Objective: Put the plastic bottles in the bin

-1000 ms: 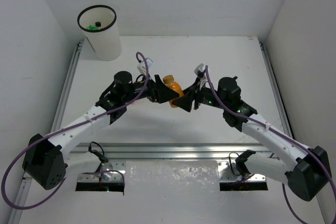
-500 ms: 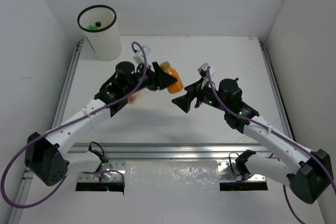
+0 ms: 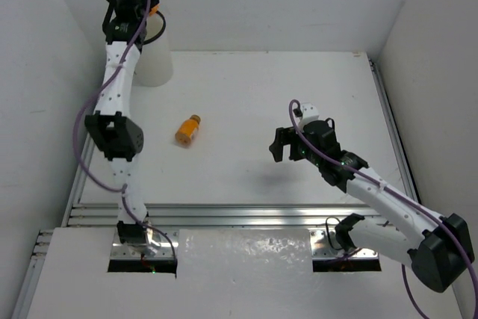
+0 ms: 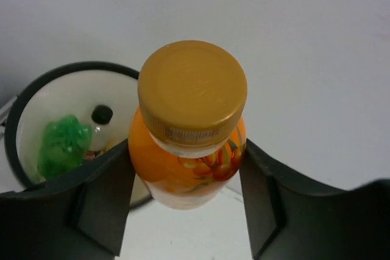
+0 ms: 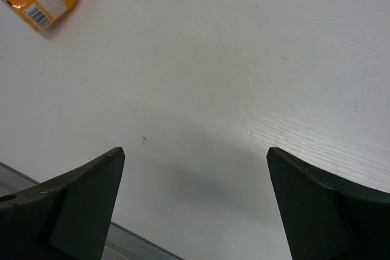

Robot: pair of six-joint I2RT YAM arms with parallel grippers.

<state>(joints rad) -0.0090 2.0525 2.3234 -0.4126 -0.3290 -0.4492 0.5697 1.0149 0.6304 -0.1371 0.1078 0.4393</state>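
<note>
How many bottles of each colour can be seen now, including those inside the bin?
Orange: 2, the held orange bottle in the left gripper by the bin, and the lying orange bottle on the table.
Green: 1, the green bottle inside the bin.
Black-capped: 1, the black-capped bottle inside the bin, body mostly hidden.
Total: 4 bottles.

The orange bottle (image 4: 183, 165) is glossy clear plastic with a printed label and a duller, ribbed mustard cap. The fingers (image 4: 97, 205) are matt black plastic. The bin (image 4: 30, 111) looks smooth white inside. The bench (image 5: 244, 59) is matt white and faintly grained, and its rails (image 3: 246, 211) are brushed metal.
</note>
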